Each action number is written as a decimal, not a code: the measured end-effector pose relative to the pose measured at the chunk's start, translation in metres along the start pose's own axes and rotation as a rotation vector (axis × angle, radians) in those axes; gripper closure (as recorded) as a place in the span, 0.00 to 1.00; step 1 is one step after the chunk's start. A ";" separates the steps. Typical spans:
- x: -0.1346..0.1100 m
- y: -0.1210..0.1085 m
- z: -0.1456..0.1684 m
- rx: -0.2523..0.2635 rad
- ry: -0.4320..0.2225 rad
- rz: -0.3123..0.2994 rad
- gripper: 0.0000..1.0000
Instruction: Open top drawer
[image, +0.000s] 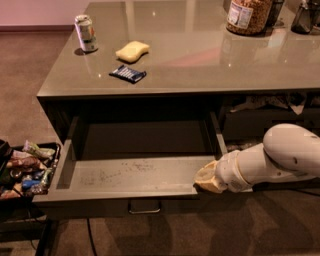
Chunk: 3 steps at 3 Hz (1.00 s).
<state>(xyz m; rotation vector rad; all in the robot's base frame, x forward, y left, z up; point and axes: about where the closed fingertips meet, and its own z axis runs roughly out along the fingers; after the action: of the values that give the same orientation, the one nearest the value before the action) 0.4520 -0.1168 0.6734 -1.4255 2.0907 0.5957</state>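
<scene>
The top drawer (125, 172) sits pulled well out, lower centre; the gripper (207, 179) rests at its front rim's right end, grip impossible to tell. Pulling off-centre there could skew and jam it.

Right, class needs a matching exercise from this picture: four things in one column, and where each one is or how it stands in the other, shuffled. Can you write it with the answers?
Column one:
1. soda can
2. yellow sponge
3. top drawer
4. gripper

Column two:
A. at the drawer's front right corner
B. pulled out below the tabletop
C. upright, leftmost thing on the tabletop
D. lying flat just behind the blue snack packet

Pairs: 1-C, 2-D, 3-B, 4-A
</scene>
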 end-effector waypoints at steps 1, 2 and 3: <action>0.001 0.006 -0.003 -0.013 0.003 0.011 1.00; 0.005 0.039 -0.016 -0.064 0.018 0.055 1.00; 0.005 0.057 -0.026 -0.093 0.029 0.066 1.00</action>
<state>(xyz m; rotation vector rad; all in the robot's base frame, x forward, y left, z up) 0.3926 -0.1169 0.6932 -1.4279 2.1648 0.7109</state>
